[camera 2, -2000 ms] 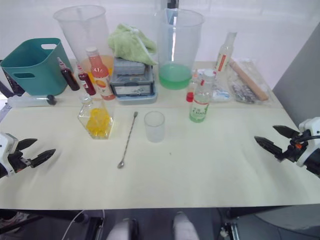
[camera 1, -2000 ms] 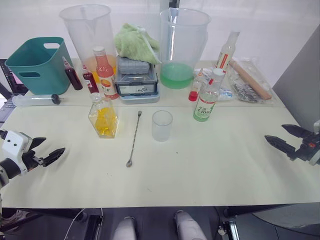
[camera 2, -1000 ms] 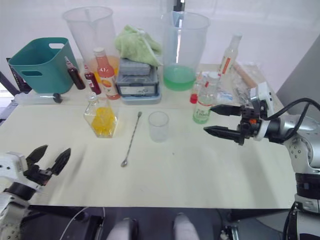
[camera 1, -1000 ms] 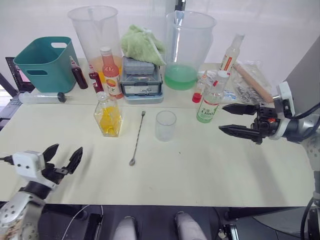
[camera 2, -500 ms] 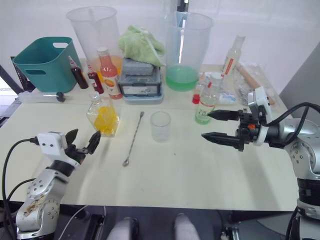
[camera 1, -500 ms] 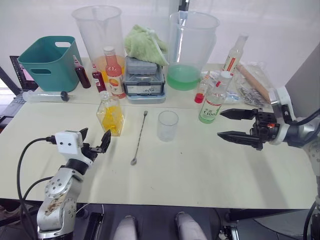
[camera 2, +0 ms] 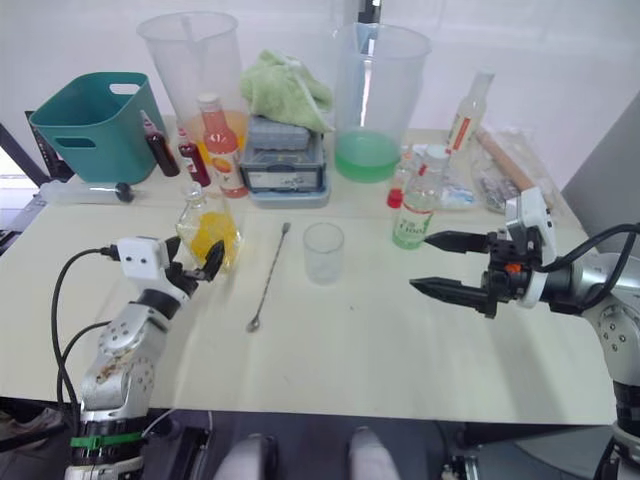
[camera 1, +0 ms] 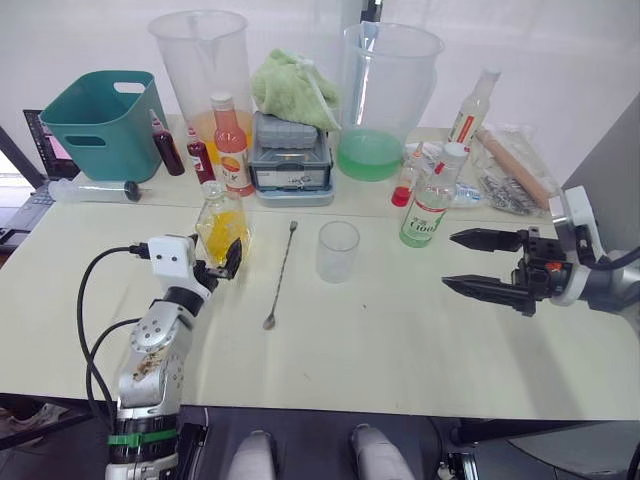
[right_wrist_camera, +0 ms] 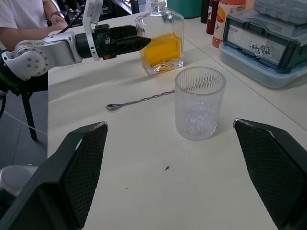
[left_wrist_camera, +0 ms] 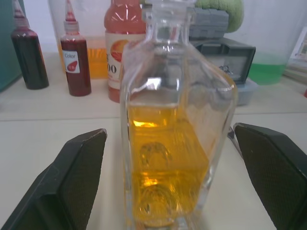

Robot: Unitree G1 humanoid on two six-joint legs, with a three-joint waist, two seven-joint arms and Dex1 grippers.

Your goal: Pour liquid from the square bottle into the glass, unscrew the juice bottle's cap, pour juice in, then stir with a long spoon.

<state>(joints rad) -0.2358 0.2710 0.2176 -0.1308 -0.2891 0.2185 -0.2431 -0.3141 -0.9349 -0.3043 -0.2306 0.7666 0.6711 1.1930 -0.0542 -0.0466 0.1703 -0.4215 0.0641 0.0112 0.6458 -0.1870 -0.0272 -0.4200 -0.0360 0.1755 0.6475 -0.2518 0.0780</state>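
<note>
The left gripper point(left_wrist_camera: 168, 187) stands spread, one finger on each side of the square bottle point(camera 1: 221, 225), which rests on the table point(camera 1: 400, 340) beside the long spoon point(camera 1: 279, 276). It should close squarely on the flat sides, low on the body. The right gripper point(camera 1: 478, 262) waits spread near the glass point(camera 1: 338, 251)

Silver arms, black cables, white wrists, black tool fingers point(camera 1: 234, 257).

On the table point(camera 1: 400, 340) I see the square bottle point(camera 1: 222, 225) at the left, the long spoon point(camera 1: 280, 275) to its right, then the glass point(camera 1: 337, 251), and the juice bottle point(camera 1: 430, 203) farther right. Two big jugs point(camera 1: 388, 95) stand behind them.
</note>
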